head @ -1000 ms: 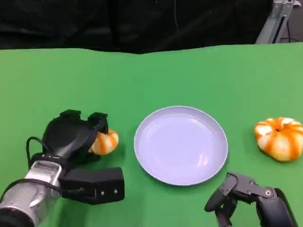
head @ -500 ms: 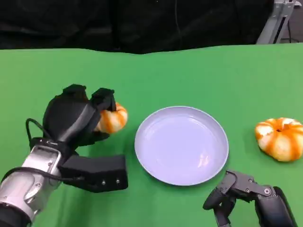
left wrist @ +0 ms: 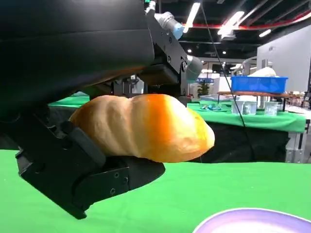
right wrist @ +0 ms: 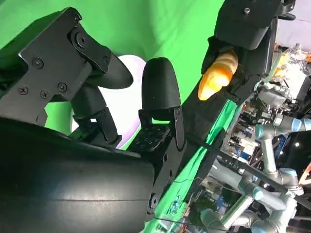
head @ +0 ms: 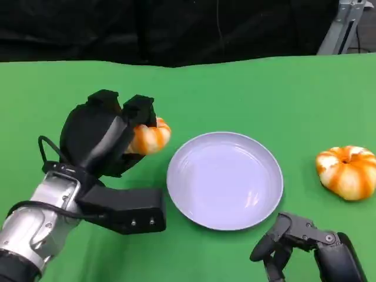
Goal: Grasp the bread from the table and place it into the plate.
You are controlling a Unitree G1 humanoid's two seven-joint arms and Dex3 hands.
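Bread is gripped by the left hand and held above the green bench, just beside the plate. The right hand, curled on nothing, is seen near the plate, and a second bread lies well apart.

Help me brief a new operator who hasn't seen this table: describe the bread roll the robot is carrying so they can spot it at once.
Start at the pale round plate in the middle of the green table. Just past its left rim, the left hand holds a small orange-and-white ridged bread off the cloth. The similar second roll lies untouched on the table, right of the plate.
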